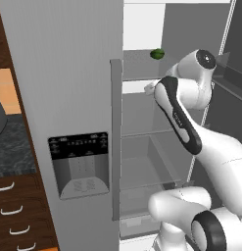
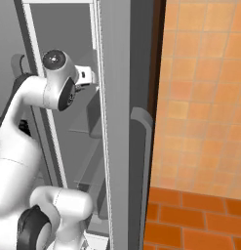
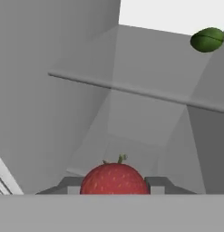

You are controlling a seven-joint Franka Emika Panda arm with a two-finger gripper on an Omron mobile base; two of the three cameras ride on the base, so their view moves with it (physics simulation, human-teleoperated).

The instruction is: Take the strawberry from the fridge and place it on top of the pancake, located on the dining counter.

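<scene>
Low in the hand view, strawberry (image 3: 114,178) pinched between gripper (image 3: 114,183) fingers (image 3: 155,183) closed on its sides, inside open fridge (image 1: 68,98), green round item (image 3: 207,39) upper right on shelf (image 3: 131,90)

A small dark green round thing (image 1: 157,53) sits on a high glass shelf (image 1: 139,63), far back near the wall. To the left is a dark worktop (image 1: 12,147) with brown drawers (image 1: 17,215) and curved silver handles under it. An orange tiled wall (image 2: 205,93) and a red-brown brick floor (image 2: 200,222) are on the right.
</scene>
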